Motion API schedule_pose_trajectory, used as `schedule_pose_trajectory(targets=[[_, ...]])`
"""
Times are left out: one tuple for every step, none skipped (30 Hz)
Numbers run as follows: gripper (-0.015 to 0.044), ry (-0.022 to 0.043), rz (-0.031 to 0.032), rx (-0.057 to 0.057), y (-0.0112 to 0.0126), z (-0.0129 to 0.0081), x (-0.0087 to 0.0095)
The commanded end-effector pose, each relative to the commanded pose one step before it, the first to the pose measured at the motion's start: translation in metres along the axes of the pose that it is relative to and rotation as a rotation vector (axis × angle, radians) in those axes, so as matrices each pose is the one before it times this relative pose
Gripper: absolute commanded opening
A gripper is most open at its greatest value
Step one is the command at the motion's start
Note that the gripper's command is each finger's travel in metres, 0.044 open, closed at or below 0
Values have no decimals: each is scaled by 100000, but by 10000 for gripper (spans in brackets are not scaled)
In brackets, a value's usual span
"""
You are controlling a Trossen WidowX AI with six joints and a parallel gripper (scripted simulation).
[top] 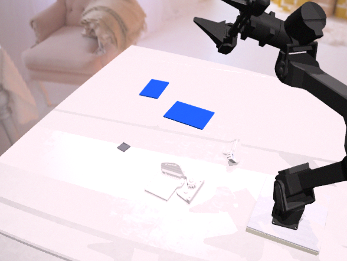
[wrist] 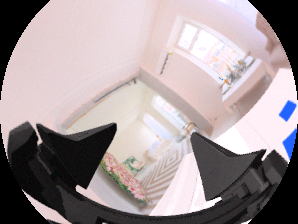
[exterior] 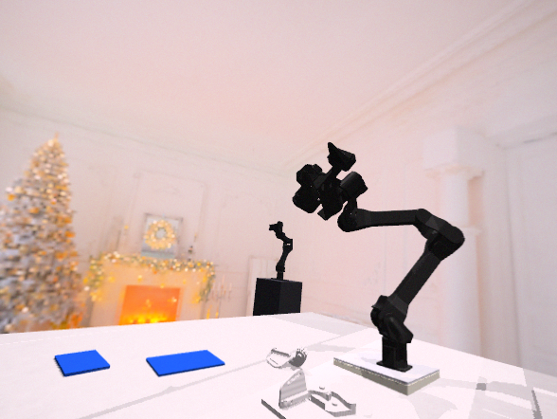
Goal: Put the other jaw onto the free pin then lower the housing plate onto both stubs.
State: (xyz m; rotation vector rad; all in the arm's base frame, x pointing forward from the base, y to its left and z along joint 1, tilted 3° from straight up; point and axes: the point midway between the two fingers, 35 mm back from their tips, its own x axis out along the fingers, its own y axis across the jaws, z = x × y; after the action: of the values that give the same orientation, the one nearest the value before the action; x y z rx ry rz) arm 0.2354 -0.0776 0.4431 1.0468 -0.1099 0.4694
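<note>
My gripper (top: 208, 10) (wrist: 154, 131) is open and empty, high above the table. A loose white jaw (top: 232, 153) (exterior: 286, 358) lies by itself on the table, its toothed round end towards the right in the exterior view. The white base (top: 189, 196) (exterior: 346, 408) lies flat, with a gear-toothed end (top: 191, 184) on it; a small round stub also shows there. A ribbed, tilted grey-white piece (top: 172, 169) (exterior: 293, 390) reaches away from the base. A flat white square plate (top: 161, 188) lies beside the base. Glare hides whether these pieces join and which is the housing plate.
Two blue rectangles, a smaller one (top: 154, 88) (exterior: 82, 363) and a larger one (top: 189, 115) (exterior: 185, 362), lie farther back. A small dark square (top: 123, 147) lies left of the parts. The arm's base board (top: 259, 225) (exterior: 422, 378) is to the right.
</note>
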Motion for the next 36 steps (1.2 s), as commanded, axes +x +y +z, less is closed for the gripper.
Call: schedule_pose_trajectory(targets=[[440, -1621, -1003, -2643, -525, 404, 149], [440, -421, -314, -748, -136, 92, 29], [440, -416, -325, -750, -138, 90, 29], [440, -410, -336, -752, -140, 87, 29], [440, -404, -347, -754, -142, 85, 30], [440, -398, -359, -756, -144, 83, 30], [440, -392, -369, -758, -145, 80, 30], [440, -385, -380, -760, -147, 78, 30], [440, -379, -391, -762, -149, 75, 31], [440, -372, -402, -764, -150, 73, 31], [440, -364, -412, -766, -152, 70, 31], [440, -357, -422, -769, -154, 68, 31], [440, -349, -433, -771, -155, 65, 32], [440, -341, -443, -773, -157, 63, 32], [440, -333, -452, -775, -158, 60, 32], [440, -325, -462, -778, -159, 57, 32], [440, -316, -472, -780, -161, 55, 33], [440, -307, -481, -783, -162, 52, 33], [440, -298, -490, -785, -163, 49, 33], [440, -289, -499, -787, -164, 46, 34], [440, -190, -577, -524, -200, 30, 45], [440, -179, -586, -529, -202, 27, 46], [440, -168, -594, -532, -203, 24, 46], [440, -157, -602, -535, -204, 21, 47], [440, -146, -609, -538, -204, 17, 47], [440, -134, -616, -541, -205, 14, 47], [440, -123, -623, -544, -205, 11, 48], [440, -111, -630, -547, -206, 7, 48], [440, -92, -591, -512, -192, 4, 45], [440, -93, -457, -476, -144, 5, 33], [440, -168, -517, -738, -154, 16, 32], [440, -177, -585, -829, -173, 15, 36], [440, -166, -592, -832, -173, 12, 37], [440, -154, -598, -835, -174, 9, 37], [440, -142, -605, -837, -174, 6, 37], [440, -130, -611, -840, -174, 2, 37]])
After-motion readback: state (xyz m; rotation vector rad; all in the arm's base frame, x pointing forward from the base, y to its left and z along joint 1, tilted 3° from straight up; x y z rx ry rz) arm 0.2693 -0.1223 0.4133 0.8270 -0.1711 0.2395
